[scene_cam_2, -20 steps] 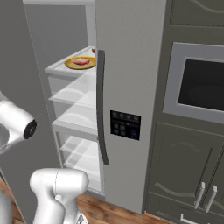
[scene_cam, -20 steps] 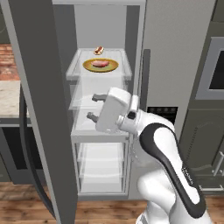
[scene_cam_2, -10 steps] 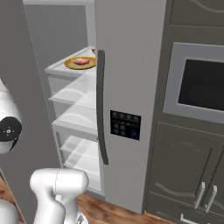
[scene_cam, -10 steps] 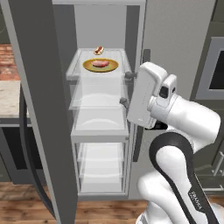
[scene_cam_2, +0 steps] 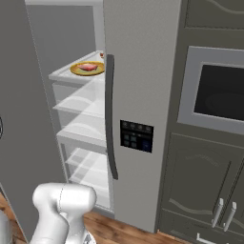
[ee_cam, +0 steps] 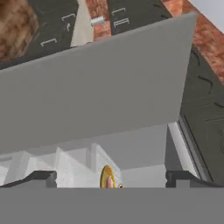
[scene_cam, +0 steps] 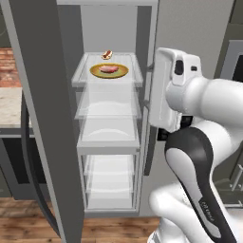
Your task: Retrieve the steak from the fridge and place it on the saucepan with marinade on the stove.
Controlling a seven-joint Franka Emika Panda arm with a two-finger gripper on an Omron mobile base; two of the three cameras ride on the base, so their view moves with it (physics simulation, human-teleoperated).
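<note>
The fridge (scene_cam: pixel 142 28) has its left door (scene_cam: pixel 45 118) swung open, and its right door (scene_cam_2: pixel 143 71) is closed. On the top glass shelf lies the pink steak (scene_cam: pixel 109 69) (scene_cam_2: pixel 88 67) on a round yellow plate (scene_cam: pixel 97 71). My white hand (scene_cam: pixel 171 90) hangs at the right door's edge, level with that shelf and right of it. In the hand view my gripper (ee_cam: pixel 111 178) is open, its fingertips (ee_cam: pixel 43 178) wide apart with nothing between them; the plate's rim (ee_cam: pixel 106 175) shows low between them. The saucepan, marinade and stove are out of view.
A tiny red-and-white item (scene_cam: pixel 107 55) sits behind the plate. Lower glass shelves (scene_cam: pixel 109 137) are bare. The right door carries a long dark handle (scene_cam_2: pixel 110 119) and dispenser panel (scene_cam_2: pixel 137 136). A built-in oven (scene_cam_2: pixel 214 95) and dark cabinets (scene_cam_2: pixel 205 190) stand right; a counter (scene_cam: pixel 9 104) left.
The arm has swung up from in front of the middle shelves to the right door's edge, and the hand is now level with the top shelf. The gripper stayed open; the steak has not moved.
</note>
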